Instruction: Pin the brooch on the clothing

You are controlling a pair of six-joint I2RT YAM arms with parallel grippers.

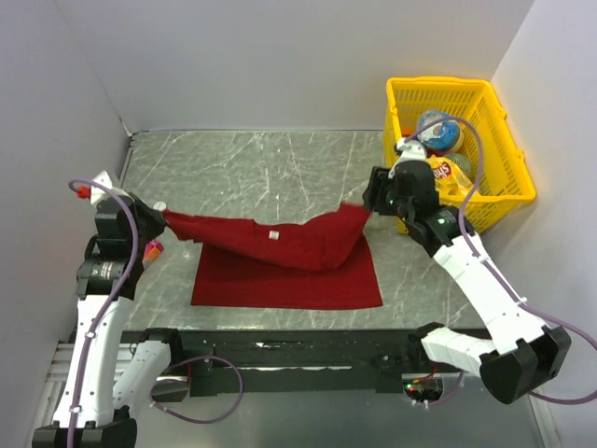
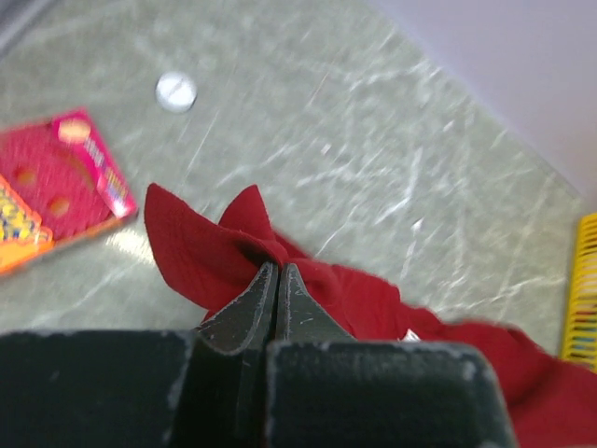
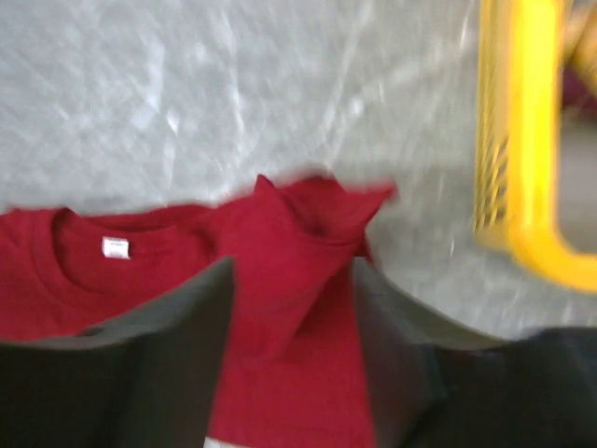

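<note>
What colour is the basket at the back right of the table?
The basket is bright yellow; it shows best in the top external view.

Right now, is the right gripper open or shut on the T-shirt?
Open. The right gripper shows its fingers apart, the T-shirt cloth lying between them.

Bright, even light; right wrist view apparently motion-blurred.

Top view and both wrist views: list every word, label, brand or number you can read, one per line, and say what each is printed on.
No text can be read in any view.
On the yellow snack bag in the basket: a red logo, too small to read.
On the white neck label of the T-shirt: too blurred to read.
On the orange-and-pink packet: printing blurred, unreadable.
</note>
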